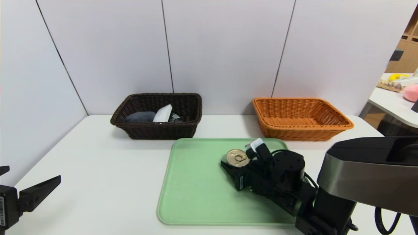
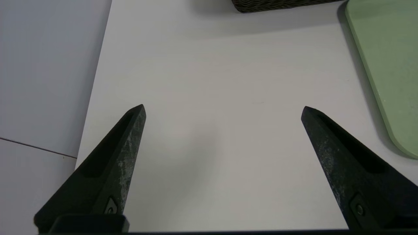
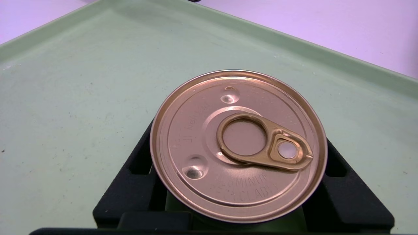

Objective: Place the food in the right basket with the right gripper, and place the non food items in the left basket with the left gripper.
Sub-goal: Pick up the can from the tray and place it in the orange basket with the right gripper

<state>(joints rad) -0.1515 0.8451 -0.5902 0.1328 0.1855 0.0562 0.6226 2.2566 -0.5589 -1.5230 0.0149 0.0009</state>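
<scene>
Can (image 1: 237, 158) on green tray (image 1: 196, 195), between right hand (image 1: 235, 163) fingers (close on both sides, still closing).

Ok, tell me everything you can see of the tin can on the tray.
The tin can is short and round, upright on the green tray, toward its far right part. Its gold metal lid has a flat pull ring, two small dimples and embossed lettering; a strip of green side shows below the rim. The right gripper has one black finger on each side of it, close against it; whether they already press it cannot be told. Nothing else touches it.
</scene>
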